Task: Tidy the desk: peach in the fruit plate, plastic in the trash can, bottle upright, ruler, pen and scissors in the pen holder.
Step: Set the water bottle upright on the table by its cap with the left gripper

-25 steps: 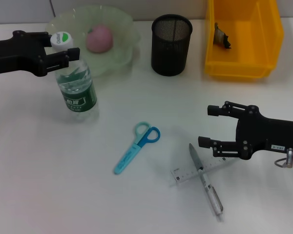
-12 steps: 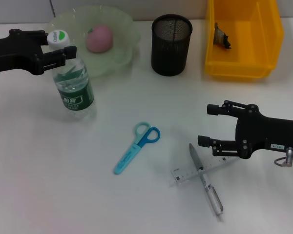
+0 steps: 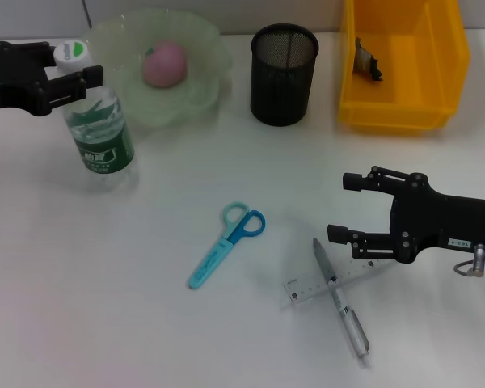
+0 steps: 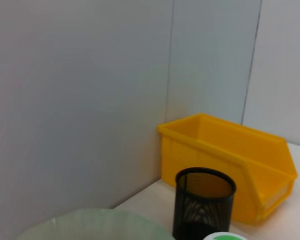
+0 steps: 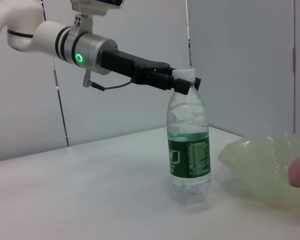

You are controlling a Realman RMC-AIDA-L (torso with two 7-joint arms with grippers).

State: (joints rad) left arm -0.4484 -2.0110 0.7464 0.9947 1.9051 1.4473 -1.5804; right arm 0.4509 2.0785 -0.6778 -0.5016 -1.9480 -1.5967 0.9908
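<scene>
Bottle upright at ten o'clock, neck in the left pincer, with a real chance of tipping on release.

The bottle (image 3: 99, 129) stands on the counter (image 3: 129, 323) at ten o'clock, just beside the fruit plate (image 3: 202, 61), and the left pincer (image 3: 71, 75) is clamped on its neck under the cap. If the fingers drag sideways as they let go, the tall, light bottle may topple or knock the plate, where the peach (image 3: 163, 64) already lies. The pen holder (image 3: 284, 73) sits at twelve o'clock and the yellow bin (image 3: 404, 89) at two o'clock, a scrap of plastic (image 3: 367, 58) inside. The scissors (image 3: 226, 245) lie near the centre, nothing barring them. At five o'clock the pen (image 3: 340, 299) lies across the ruler (image 3: 327, 283), so lifting one may drag the other. The right pincer (image 3: 346, 209) hangs spread wide and empty beside them.
</scene>
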